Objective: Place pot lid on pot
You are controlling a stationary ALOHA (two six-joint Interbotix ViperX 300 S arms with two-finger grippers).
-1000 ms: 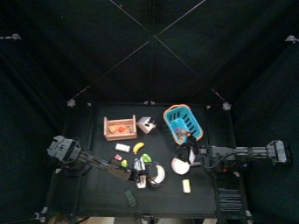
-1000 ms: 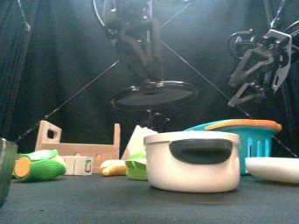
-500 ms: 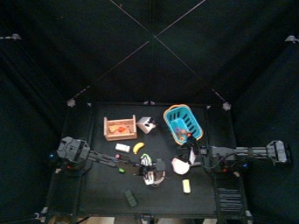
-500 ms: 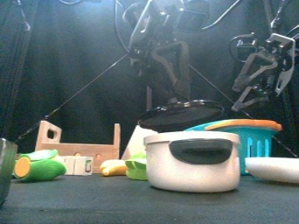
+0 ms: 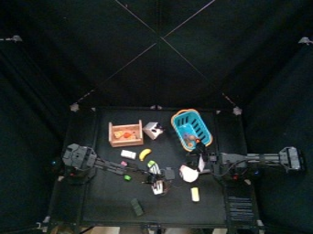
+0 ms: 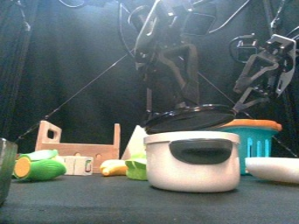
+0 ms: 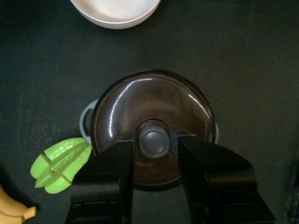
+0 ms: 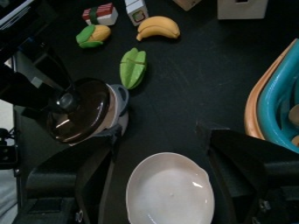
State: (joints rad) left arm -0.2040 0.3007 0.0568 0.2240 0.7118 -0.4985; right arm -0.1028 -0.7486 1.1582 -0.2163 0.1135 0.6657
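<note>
The cream pot with a black handle stands at the table's front middle. The dark glossy pot lid sits slightly tilted at the pot's rim and covers its opening in the left wrist view. My left gripper is shut on the lid's knob and hangs right over the pot. My right gripper is open and empty, held above the table to the right of the pot. The right wrist view also shows the lid.
A white dish lies just right of the pot. A blue basket stands behind it on the right, and a wooden crate at the back left. A green toy and a banana lie left of the pot.
My left gripper has carried the lid to the right and down from well above the table to the pot's rim. The right arm has not moved.
</note>
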